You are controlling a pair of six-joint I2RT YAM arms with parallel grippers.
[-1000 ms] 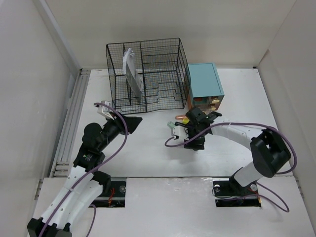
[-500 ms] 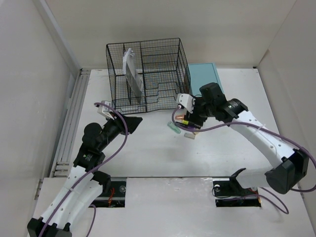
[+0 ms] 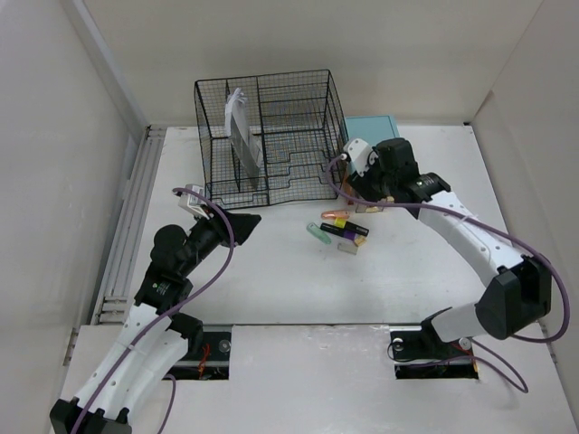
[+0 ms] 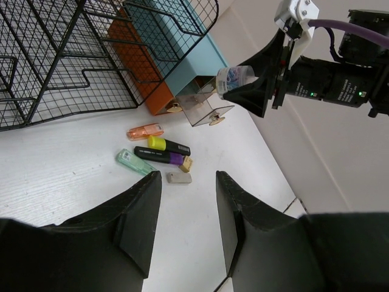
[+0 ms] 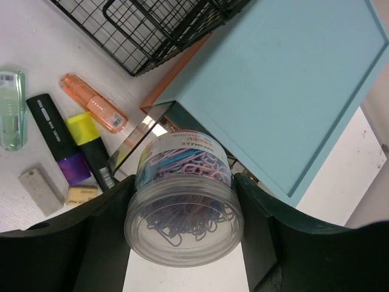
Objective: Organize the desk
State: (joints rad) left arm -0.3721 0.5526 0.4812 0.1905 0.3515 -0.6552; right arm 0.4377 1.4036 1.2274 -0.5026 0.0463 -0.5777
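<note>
My right gripper (image 5: 182, 182) is shut on a clear round tub of coloured paper clips (image 5: 183, 204) and holds it in the air above the open clear drawer (image 5: 138, 139) of the teal box (image 5: 285, 91). In the top view this gripper (image 3: 373, 188) is at the box's front. On the white desk (image 3: 271, 280) lie an orange highlighter (image 4: 144, 131), a yellow-and-black highlighter (image 4: 169, 145), a black-and-purple marker (image 4: 155, 156), a green see-through item (image 4: 134, 162), a grey eraser (image 4: 179, 177) and a small tan eraser (image 4: 186, 163). My left gripper (image 4: 188, 175) is open and empty above the desk, left of them.
A black wire-mesh rack (image 3: 267, 136) stands at the back with a white sheaf of paper (image 3: 240, 131) upright in its left section. The teal box (image 3: 373, 149) stands to its right. White walls line the desk.
My right gripper has risen from the desk beside the pile with the tub in it and swung back toward the teal box. The left arm has not moved.
</note>
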